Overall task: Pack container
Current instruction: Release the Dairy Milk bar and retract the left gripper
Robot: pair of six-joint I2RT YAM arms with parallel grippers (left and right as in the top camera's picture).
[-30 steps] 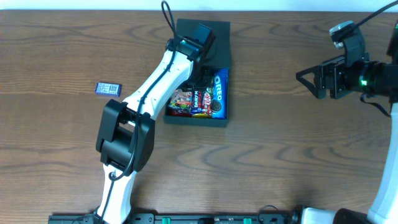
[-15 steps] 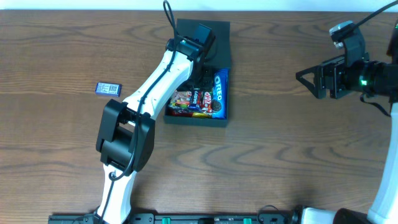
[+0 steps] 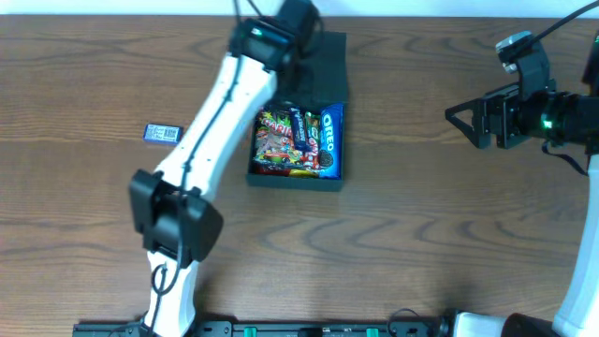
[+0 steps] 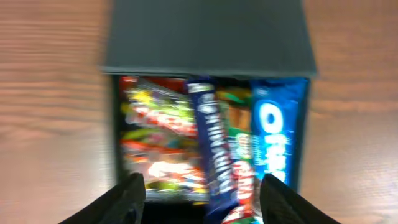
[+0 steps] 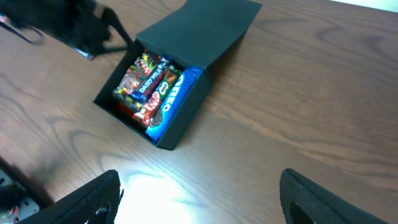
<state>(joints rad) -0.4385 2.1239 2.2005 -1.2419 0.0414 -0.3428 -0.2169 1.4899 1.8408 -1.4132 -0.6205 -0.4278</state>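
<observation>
The container (image 3: 329,70) sits open at the far middle of the table (image 3: 421,234), lid laid flat behind it, filled with snack packets including a blue biscuit pack (image 3: 329,139); the left gripper (image 4: 202,202) hangs above it, jaws apart and empty; the right gripper (image 5: 208,202), well to the right, likewise stands apart, holding nothing.

— What is carried by the wooden table (image 3: 421,234)?
— An open container (image 3: 332,70) filled with snacks is set near the far edge; a small dark packet (image 3: 164,133) is laid well apart, to its left.
</observation>
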